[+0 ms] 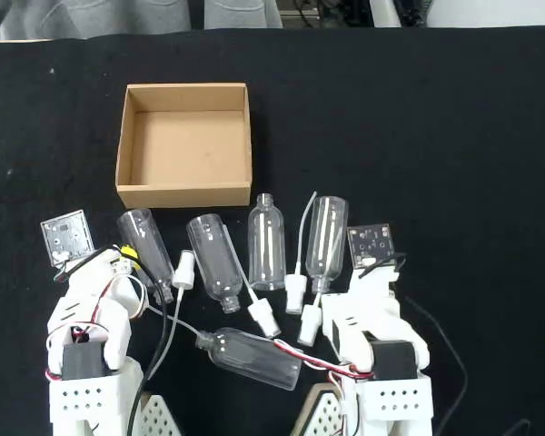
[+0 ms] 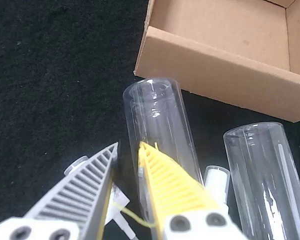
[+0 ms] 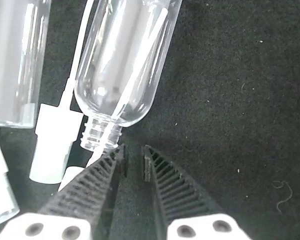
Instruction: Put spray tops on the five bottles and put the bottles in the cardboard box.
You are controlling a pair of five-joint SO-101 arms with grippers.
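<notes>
Bottles [image 1: 266, 241] x5 lie on table [image 1: 454, 136], necks bare: 4 in a row beside cardboard box [image 1: 183, 195], 1 nearer arms; spray tops [image 1: 295, 292] loose btwn them. Left claw [image 2: 128, 146] barely ajar over leftmost bottle [image 2: 157, 120], gripping nothing. Right claw [image 3: 133, 148] barely ajar too, tips just beside neck of rightmost bottle [image 3: 122, 60], empty.

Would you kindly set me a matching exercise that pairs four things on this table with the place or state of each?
Things:
1. box
2. left tool
3. right tool
4. lone bottle

Places or states:
A. at the neck of the rightmost bottle
B. lying crosswise, apart from the row
C. empty, beyond the row
D. over the leftmost bottle

Pairs: 1-C, 2-D, 3-A, 4-B
</notes>
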